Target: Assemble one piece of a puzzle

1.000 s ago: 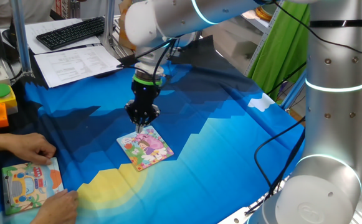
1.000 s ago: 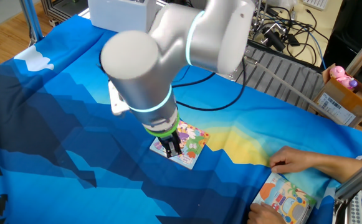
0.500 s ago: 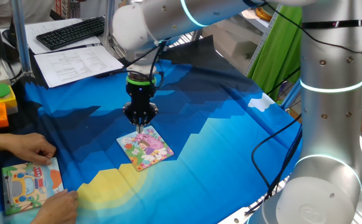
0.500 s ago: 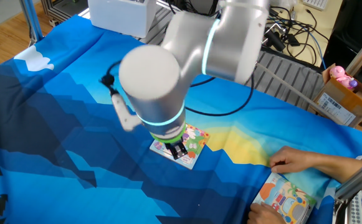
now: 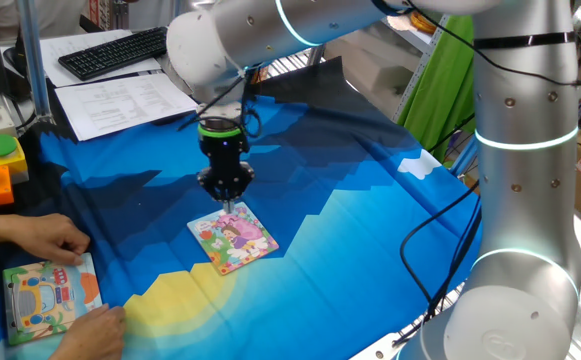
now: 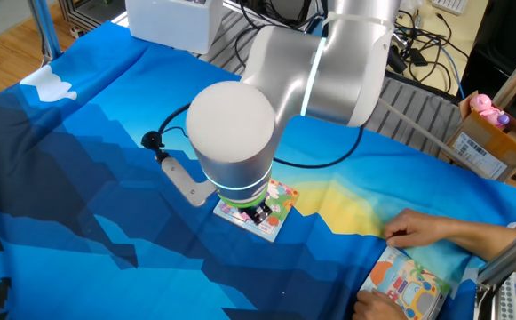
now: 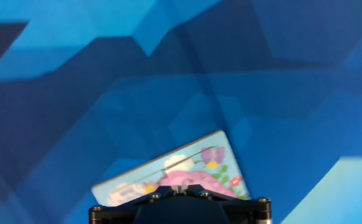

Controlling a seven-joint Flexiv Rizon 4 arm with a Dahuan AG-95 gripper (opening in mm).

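Hand point(image 5: 229, 207) rolled, tips on puzzle point(image 5: 233, 238)

The arm reaches over the table with its wrist angled steeply downward above the puzzle point(image 5: 233, 237). The gripper point(image 5: 229, 205) is fully closed, its fingertips pressed together at the puzzle's far edge as seen from one fixed view. In the other fixed view, the large rounded wrist joint hides most of the gripper point(image 6: 258, 213). In the hand view, only the gripper's black base point(image 7: 181, 208) shows, directly over the puzzle.
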